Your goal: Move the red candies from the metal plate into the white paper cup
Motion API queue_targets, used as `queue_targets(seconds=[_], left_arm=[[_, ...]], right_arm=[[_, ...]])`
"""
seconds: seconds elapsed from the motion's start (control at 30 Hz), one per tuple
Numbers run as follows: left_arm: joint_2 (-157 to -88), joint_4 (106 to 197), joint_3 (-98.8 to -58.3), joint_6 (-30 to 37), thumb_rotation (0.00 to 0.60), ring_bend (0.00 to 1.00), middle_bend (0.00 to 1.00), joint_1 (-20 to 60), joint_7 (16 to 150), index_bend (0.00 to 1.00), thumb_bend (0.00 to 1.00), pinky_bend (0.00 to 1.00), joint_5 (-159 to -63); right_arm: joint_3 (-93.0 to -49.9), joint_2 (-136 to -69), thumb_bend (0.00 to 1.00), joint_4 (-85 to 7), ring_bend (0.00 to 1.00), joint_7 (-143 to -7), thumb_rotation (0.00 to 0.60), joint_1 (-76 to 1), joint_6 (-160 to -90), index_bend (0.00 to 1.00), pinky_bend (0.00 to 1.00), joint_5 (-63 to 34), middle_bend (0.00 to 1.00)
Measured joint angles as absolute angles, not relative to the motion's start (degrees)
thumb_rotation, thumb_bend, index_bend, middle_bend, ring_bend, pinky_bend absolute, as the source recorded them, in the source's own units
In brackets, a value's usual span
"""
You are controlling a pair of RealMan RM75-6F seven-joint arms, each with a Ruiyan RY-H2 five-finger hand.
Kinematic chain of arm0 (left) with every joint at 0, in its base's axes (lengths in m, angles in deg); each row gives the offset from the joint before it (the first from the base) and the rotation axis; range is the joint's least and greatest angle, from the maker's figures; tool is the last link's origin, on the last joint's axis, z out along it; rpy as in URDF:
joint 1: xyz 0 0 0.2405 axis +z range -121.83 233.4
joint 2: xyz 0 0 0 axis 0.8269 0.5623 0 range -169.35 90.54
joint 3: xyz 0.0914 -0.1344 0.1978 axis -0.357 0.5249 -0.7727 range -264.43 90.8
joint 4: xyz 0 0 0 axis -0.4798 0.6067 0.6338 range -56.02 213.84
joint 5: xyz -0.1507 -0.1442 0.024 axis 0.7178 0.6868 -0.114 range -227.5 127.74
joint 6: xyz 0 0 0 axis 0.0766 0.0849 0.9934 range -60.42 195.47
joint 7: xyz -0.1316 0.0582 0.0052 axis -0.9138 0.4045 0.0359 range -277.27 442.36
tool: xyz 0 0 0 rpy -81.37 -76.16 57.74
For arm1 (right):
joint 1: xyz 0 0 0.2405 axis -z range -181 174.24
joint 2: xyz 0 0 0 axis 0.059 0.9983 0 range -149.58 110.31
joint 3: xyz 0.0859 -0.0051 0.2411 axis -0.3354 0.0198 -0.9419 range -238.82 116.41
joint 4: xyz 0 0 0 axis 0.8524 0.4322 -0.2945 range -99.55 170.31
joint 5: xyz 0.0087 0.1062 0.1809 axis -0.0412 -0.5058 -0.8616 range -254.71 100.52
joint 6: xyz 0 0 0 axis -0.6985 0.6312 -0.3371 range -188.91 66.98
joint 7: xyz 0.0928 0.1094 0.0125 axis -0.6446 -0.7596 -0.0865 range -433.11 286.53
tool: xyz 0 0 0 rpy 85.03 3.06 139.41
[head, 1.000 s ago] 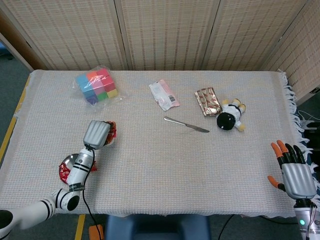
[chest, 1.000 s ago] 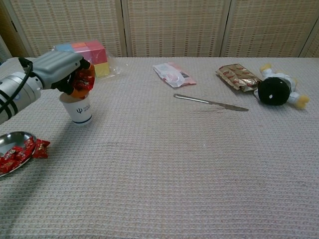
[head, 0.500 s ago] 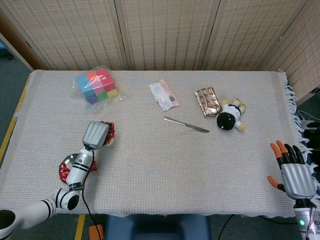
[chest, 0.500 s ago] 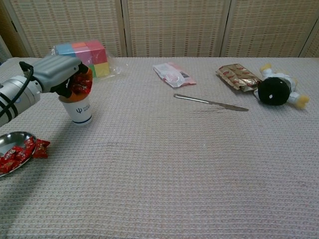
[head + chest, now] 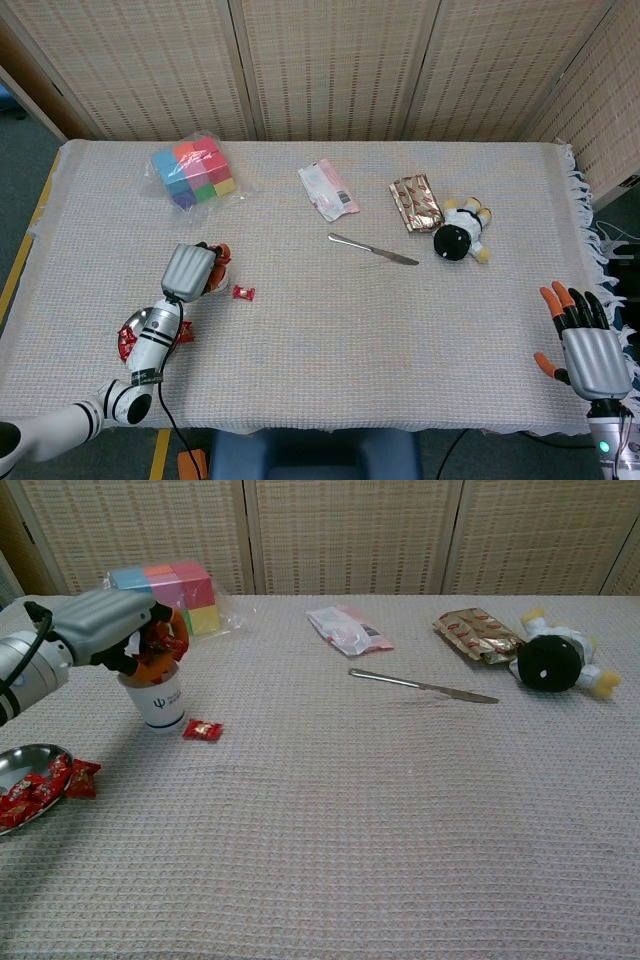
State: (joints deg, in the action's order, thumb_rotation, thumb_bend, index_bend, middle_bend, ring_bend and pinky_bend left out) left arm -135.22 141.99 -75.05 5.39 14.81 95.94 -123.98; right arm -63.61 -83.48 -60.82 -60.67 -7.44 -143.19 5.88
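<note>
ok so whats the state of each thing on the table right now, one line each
white paper cup: upright, under the left robot hand
left robot hand: over the cup mouth, fingers curled around red candy
loose red candy: on the cloth beside the cup
metal plate: candies in it
right robot hand: open, holding nothing
knife: flat on the cloth
plush toy: on its side

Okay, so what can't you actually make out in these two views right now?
- Inside of the white paper cup: both views, the left hand covers the mouth, so its contents are hidden.
- Whether that hand holds candy: red shows under its fingers, unclear.
- Metal plate: chest view, cut off by the left edge; head view, partly under the forearm.
- Right hand: head view only, seen from the back.
- Print on the pink packet: too small.
</note>
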Motion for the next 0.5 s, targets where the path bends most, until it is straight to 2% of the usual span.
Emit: queue_targets(seconds=[0.2,0.5], left_arm=[[-134.55,142.60,-75.14,5.30,0.600,0.49,0.55,15.19,95.52,0.39,0.52,1.00,-123.85],[-132.52,144.68,-75.87,6.34,0.600,0.40,0.45,15.71,94.20,0.35,0.48,1.00,-123.96]], right_arm=[[-63.62,-83.47,0.12,-60.87,0.00,-60.68,0.600,-7.32,-143.47,0.00,0.00,5.97,0.00],[-63.54,-83.43,0.12,-60.94,0.00,-60.65,0.600,-7.31,-143.44,0.00,0.00,6.16,0.00]])
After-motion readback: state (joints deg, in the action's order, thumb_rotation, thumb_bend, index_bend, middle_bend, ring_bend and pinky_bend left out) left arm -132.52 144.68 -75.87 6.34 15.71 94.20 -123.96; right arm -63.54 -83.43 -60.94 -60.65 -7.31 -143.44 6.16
